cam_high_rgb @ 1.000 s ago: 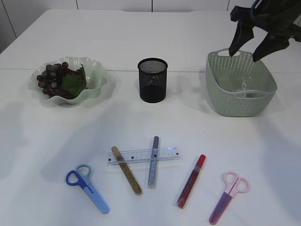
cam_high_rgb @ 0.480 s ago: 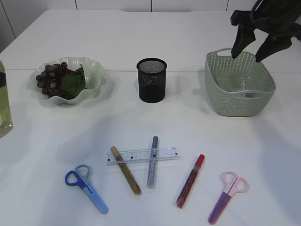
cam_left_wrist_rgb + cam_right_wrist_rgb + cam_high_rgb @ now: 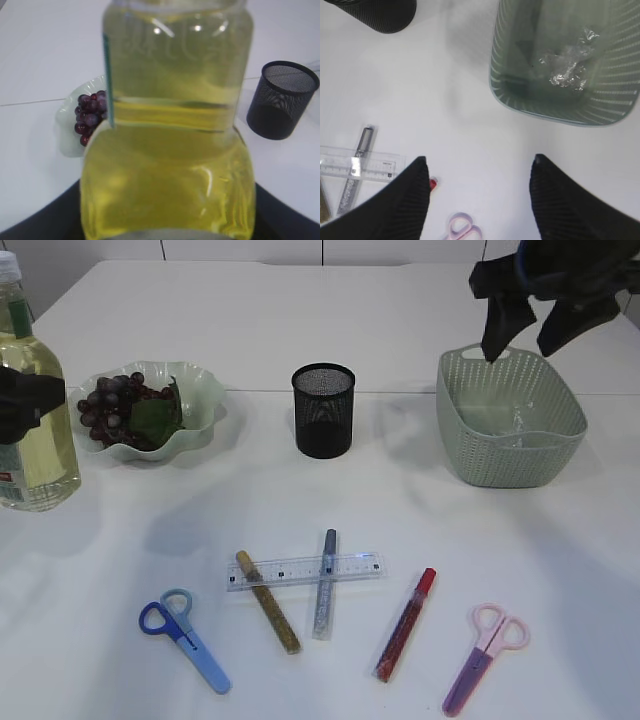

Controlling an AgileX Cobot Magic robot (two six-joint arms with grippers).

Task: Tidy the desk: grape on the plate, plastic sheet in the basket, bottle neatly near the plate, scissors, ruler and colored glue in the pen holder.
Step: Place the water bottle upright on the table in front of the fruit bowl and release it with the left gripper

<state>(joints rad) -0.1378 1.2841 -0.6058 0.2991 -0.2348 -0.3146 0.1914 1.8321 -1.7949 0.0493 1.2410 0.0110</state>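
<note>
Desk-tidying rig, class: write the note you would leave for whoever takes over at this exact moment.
Left gripper: shut on the bottle, upright beside the plate.
Right gripper: open, empty, above the basket.
Done: grapes on the plate; plastic sheet in the basket.
Left: release the bottle; then blue scissors, pink scissors, ruler and three glue sticks go into the pen holder.

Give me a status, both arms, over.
Left gripper shut on bottle, beside grape plate. Right gripper open, empty, above basket; plastic sheet inside. Scissors, ruler, glue on the desk.
</note>
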